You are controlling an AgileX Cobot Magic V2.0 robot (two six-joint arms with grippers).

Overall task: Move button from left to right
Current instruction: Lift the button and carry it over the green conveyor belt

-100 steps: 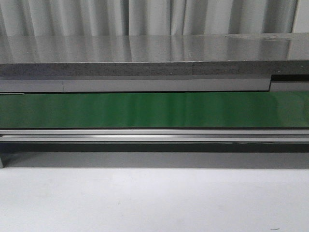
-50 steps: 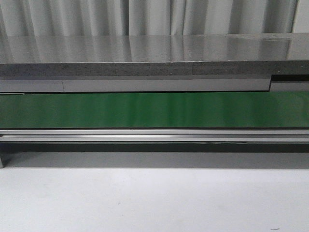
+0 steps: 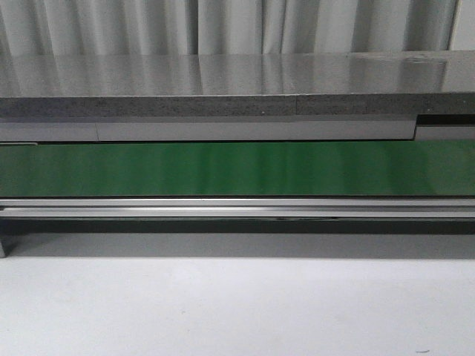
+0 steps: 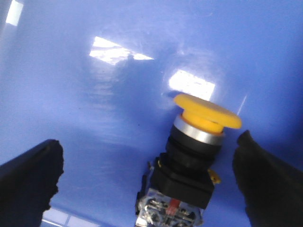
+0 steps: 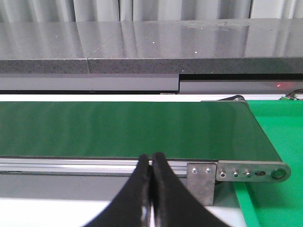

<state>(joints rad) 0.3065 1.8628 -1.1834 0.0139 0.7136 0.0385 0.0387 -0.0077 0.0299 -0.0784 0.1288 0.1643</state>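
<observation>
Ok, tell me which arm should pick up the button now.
Left. Its claw is open with the button between its fingers, on the blue surface. The right claw is shut and faces the green belt, with no button in its view.

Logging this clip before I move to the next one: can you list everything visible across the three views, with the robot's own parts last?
Push button with round yellow cap, silver ring and black body: one, on the blue surface, between the left claw's fingers, untouched.
Glossy blue surface: one, under the button; left wrist view only.
Green conveyor belt: one, running across the front view; its end roller bracket shows in the right wrist view.
Grey speckled counter: one, behind the belt.
Pale curtain: one, at the back.
White tabletop: one, in front of the belt.
Green mat: one, beside the belt's end.
Left claw: black, open.
Right claw: black, shut, empty.
</observation>
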